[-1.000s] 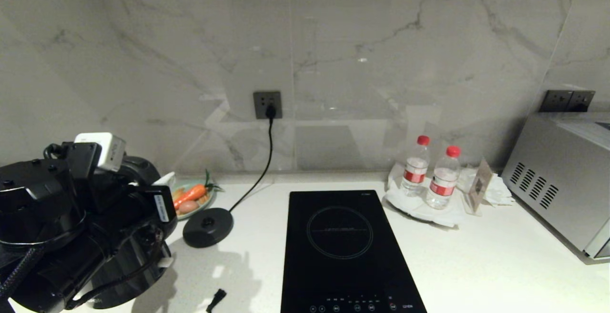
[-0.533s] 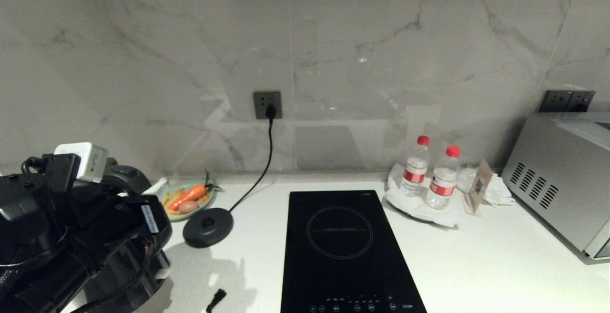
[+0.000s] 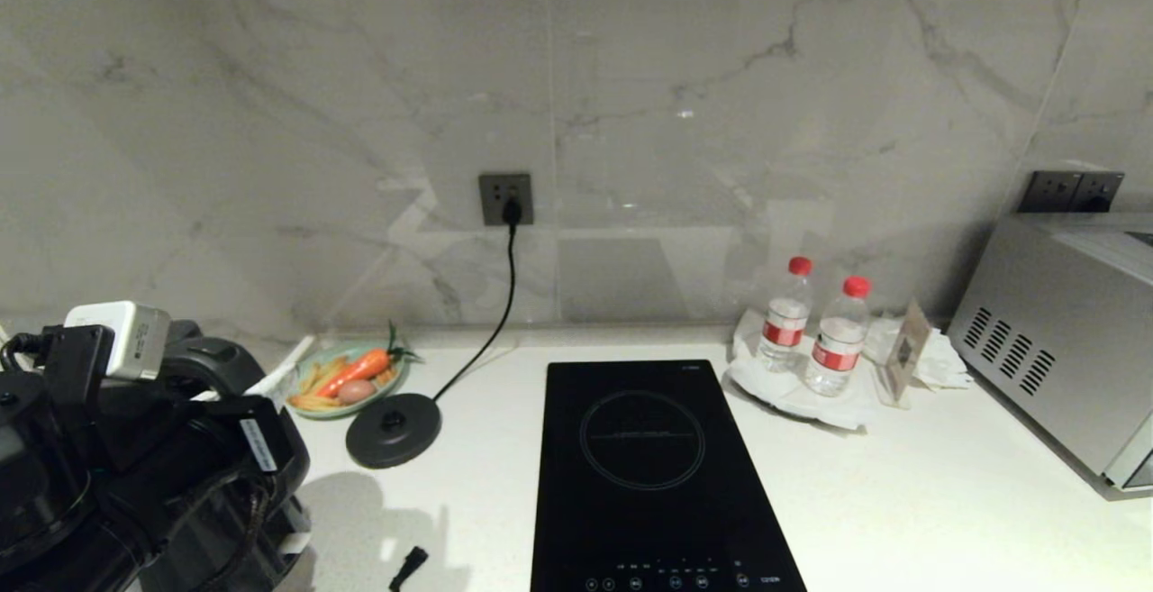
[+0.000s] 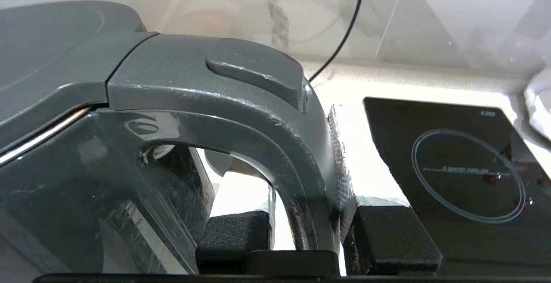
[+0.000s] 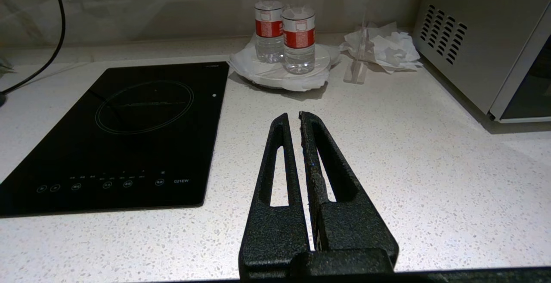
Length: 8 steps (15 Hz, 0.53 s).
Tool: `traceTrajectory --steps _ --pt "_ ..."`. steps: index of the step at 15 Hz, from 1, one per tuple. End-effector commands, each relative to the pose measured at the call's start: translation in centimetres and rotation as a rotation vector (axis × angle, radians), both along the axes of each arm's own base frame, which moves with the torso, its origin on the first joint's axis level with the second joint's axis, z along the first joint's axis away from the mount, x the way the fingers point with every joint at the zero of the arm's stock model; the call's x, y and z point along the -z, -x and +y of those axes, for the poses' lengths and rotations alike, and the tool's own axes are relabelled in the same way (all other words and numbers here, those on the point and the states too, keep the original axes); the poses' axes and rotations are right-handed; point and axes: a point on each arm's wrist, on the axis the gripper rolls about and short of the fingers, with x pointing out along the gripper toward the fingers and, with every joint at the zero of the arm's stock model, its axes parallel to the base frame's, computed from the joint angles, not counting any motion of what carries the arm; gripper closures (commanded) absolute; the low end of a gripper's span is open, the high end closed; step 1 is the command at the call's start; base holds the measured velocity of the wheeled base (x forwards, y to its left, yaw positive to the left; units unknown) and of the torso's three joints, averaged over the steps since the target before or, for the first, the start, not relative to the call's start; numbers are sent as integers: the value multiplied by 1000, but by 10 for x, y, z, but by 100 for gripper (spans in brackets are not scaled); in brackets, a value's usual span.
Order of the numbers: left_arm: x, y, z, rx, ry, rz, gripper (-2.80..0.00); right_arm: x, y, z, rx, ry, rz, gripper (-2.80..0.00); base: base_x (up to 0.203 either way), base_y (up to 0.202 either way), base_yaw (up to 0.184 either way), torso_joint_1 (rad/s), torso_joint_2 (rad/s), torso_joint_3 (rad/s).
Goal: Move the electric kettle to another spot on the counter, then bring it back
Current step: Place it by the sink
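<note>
Kettle is held up over the counter's front left corner, off its round base disc, which lies nearer the back edge by a plate of vegetables; the left gripper is clamped on the loop handle; the induction hob fills the middle front; the right gripper, fingers together and empty, hangs over the counter right of the hob.

The white speckled counter is occupied by a black hob at centre, a round base disc left of it, and a microwave far right.
</note>
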Motion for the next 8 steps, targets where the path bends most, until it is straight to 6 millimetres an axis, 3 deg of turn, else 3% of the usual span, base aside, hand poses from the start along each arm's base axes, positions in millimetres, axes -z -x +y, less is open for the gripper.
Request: traceTrajectory --steps 1,8 --pt "-1 2 1 -3 4 -8 0 0 0 0 0 0 2 0 0 0 0 0 0 0" --pt "-1 4 2 -1 6 -13 0 0 0 0 0 0 2 0 0 0 0 0 0 0"
